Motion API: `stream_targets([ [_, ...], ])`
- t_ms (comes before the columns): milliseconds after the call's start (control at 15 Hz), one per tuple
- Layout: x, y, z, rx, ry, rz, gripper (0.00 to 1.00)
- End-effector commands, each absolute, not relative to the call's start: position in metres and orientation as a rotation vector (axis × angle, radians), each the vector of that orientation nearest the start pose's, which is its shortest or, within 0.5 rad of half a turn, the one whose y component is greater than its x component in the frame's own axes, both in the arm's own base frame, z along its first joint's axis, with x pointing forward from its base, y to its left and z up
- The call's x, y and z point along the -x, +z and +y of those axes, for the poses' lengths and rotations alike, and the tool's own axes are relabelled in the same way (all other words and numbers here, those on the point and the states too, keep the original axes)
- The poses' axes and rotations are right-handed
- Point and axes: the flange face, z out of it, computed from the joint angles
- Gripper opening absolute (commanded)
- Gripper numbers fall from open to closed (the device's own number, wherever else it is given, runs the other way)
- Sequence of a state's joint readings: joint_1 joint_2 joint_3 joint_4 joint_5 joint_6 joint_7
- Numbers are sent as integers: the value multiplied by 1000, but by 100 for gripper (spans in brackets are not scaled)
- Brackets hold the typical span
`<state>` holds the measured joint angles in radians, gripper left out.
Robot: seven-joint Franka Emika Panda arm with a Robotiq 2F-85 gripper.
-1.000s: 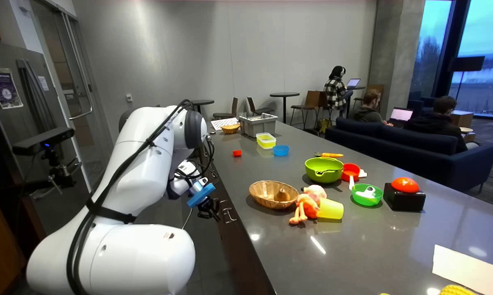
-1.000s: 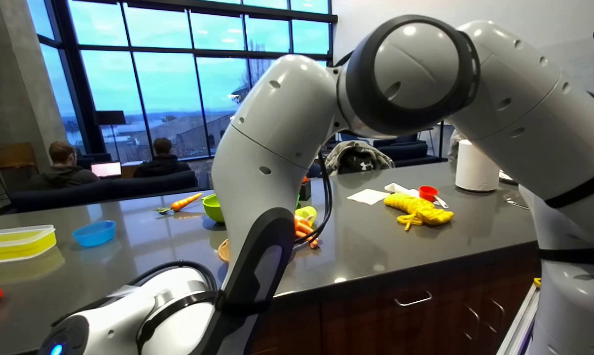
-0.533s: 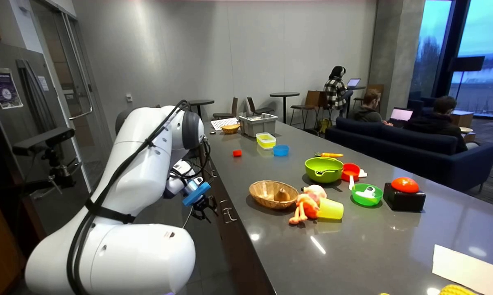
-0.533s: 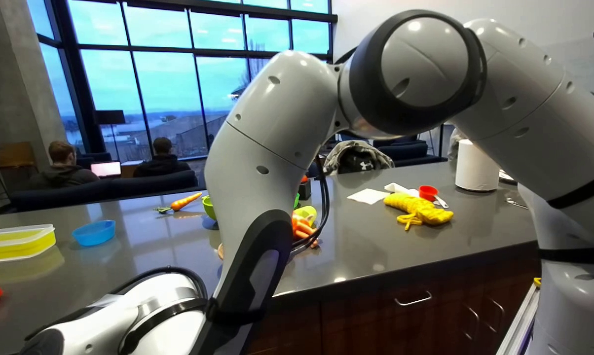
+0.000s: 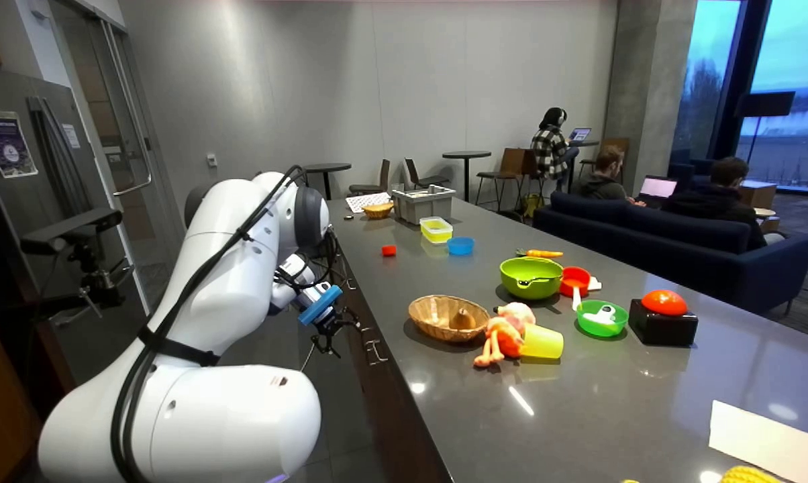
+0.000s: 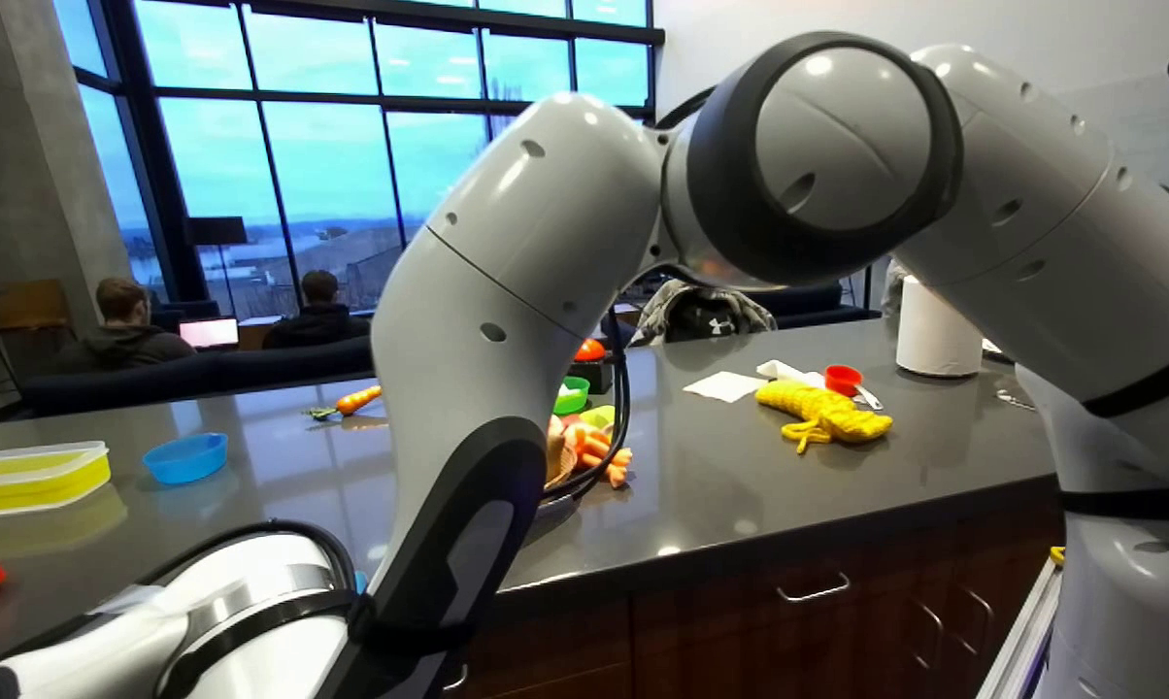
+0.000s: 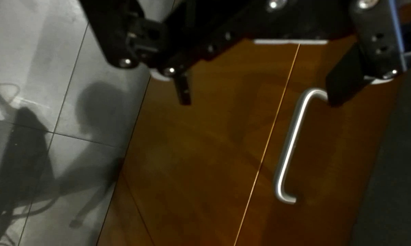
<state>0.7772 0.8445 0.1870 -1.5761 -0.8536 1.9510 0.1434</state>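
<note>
In the wrist view, the top edge crops the gripper (image 7: 260, 99), and a finger (image 7: 347, 75) hides one end of the handle (image 7: 288, 150); whether they touch cannot be told. In an exterior view, the arm (image 6: 502, 282) covers the tip of the carrot (image 6: 357, 400), and the left edge crops the tub (image 6: 41, 490).

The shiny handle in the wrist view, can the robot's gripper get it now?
Probably yes: the gripper is open, and nothing shows between it and the handle, though it may need to line up first.
</note>
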Motion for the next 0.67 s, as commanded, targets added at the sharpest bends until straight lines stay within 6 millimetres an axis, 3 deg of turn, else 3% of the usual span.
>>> stream_targets([
  [0, -433, 130, 487, -1969, -110, 1436, 100],
  [133, -431, 136, 476, -1998, -126, 1436, 100],
  [200, -435, 125, 487, -1974, -107, 1445, 100],
  [600, -437, 126, 481, -1985, -119, 1438, 100],
])
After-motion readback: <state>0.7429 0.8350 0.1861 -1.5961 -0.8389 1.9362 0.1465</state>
